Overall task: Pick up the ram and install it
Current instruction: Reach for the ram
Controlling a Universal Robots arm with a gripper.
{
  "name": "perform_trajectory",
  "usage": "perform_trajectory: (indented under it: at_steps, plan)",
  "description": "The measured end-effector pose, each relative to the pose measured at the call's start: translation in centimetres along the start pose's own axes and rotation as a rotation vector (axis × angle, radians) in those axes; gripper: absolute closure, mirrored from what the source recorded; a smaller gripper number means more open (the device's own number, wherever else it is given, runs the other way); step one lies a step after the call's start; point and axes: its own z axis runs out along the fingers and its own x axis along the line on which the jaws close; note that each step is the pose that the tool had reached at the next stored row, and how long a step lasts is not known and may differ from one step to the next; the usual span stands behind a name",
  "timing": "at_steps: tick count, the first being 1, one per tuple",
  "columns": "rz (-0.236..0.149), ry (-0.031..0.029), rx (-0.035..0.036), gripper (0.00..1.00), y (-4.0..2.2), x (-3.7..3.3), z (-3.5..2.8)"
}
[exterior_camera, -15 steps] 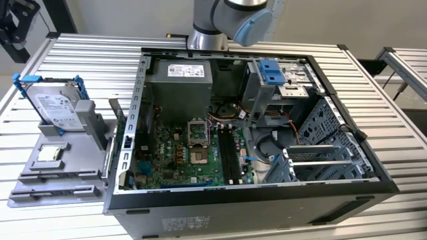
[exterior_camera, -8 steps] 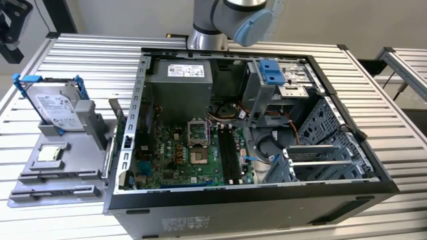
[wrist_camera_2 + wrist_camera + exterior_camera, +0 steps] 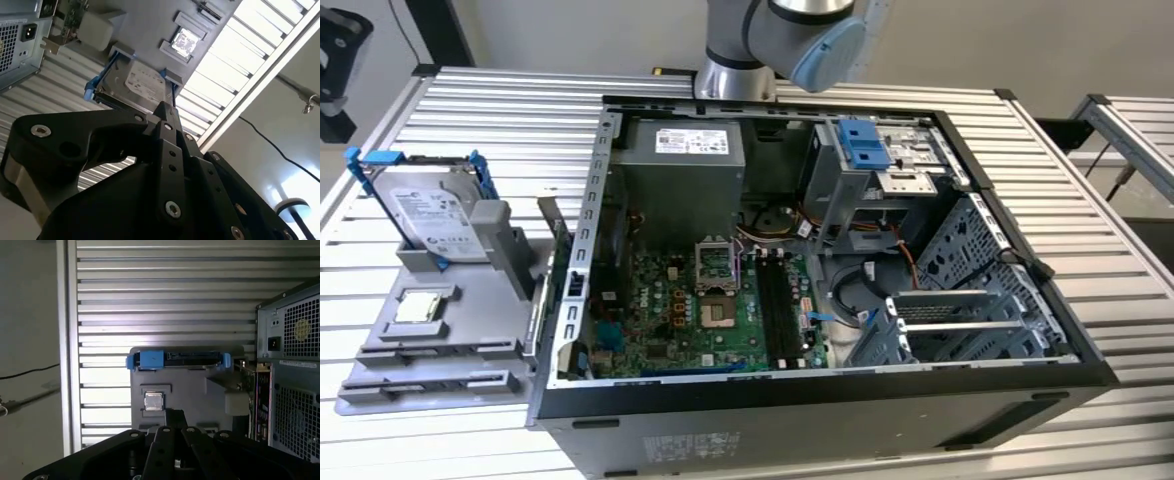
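In both wrist views my gripper (image 3: 168, 111) (image 3: 173, 416) is a black linkage whose fingers meet at one tip, shut with nothing between them. It hangs high above the grey parts holder (image 3: 487, 335) (image 3: 195, 390), and its body covers the holder's near end. The ram is hidden from me. The open computer case (image 3: 787, 405) lies on its side, and the motherboard's long memory slots (image 3: 781, 300) run beside the processor socket.
A silver hard drive in a blue frame (image 3: 434, 205) (image 3: 137, 82) (image 3: 175, 359) stands upright on the holder. A small square silver processor (image 3: 423, 308) (image 3: 184, 41) (image 3: 153, 401) lies beside it. The arm's elbow (image 3: 814, 35) rises behind the case. The ribbed metal table (image 3: 494, 100) surrounds everything.
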Motion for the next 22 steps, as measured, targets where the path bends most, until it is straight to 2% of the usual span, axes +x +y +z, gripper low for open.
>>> perform_trajectory:
  at_steps: [3, 8, 15, 22]
  plan:
    - [-0.025, 0.0013, -0.0005, 1.0, -0.06, 0.03, 0.0]
    - [-0.026, 0.0015, -0.0005, 1.0, -0.25, 0.05, 0.04]
    - [-0.034, 0.0044, -0.0006, 1.0, -1.8, 0.03, 0.11]
    - [-0.055, 0.0053, -0.001, 1.0, -2.78, 0.01, 0.09]
